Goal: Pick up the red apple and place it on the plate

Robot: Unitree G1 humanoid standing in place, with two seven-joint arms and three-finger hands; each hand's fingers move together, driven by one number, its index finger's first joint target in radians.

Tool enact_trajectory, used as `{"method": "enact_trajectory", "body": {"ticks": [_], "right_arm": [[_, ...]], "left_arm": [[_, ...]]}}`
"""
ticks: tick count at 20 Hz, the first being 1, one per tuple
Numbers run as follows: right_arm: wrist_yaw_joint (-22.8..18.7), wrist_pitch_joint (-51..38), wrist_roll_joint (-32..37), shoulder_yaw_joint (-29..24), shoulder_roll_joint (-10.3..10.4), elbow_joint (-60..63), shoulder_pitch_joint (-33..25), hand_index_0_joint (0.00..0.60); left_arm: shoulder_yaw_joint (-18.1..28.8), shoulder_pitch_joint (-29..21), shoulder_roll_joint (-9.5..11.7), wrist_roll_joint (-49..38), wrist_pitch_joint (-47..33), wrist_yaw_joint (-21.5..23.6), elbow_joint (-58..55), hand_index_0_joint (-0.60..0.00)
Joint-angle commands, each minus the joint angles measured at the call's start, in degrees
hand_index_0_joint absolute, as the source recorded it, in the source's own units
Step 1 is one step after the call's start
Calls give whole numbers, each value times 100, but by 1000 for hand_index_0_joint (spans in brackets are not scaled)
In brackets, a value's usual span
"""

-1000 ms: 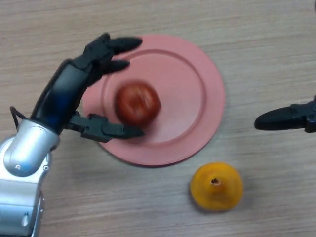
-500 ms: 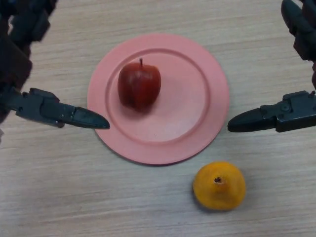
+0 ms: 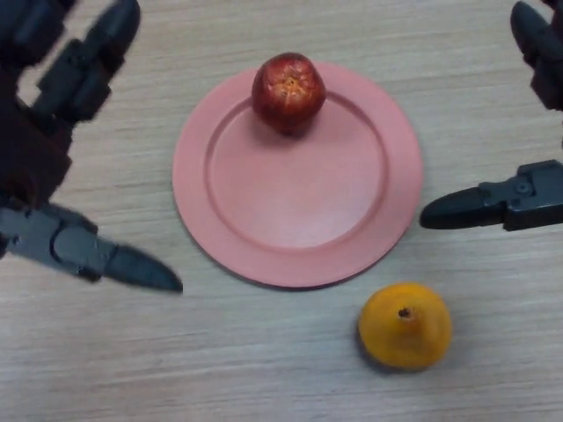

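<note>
The red apple (image 3: 288, 92) lies on the pink plate (image 3: 299, 211), up at its far rim, with one end facing the camera. My left hand (image 3: 40, 149) looms large at the left edge, off the plate, open with straight spread fingers and empty. At the right edge my right hand (image 3: 519, 198) is open too, its thumb pointing toward the plate's right rim without touching it.
An orange fruit (image 3: 405, 324) sits on the wooden table (image 3: 220, 369) just in front of the plate's near right edge.
My left hand let go of the apple and drew back left and up. The apple rolled from the plate's left middle to its far rim. My right hand barely moved.
</note>
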Motion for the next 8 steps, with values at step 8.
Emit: {"method": "enact_trajectory", "body": {"ticks": [8], "right_arm": [[-306, -832, 460, -553, -357, -576, -159, 0]], "left_arm": [[428, -360, 112, 263, -374, 295, -398, 0]]}}
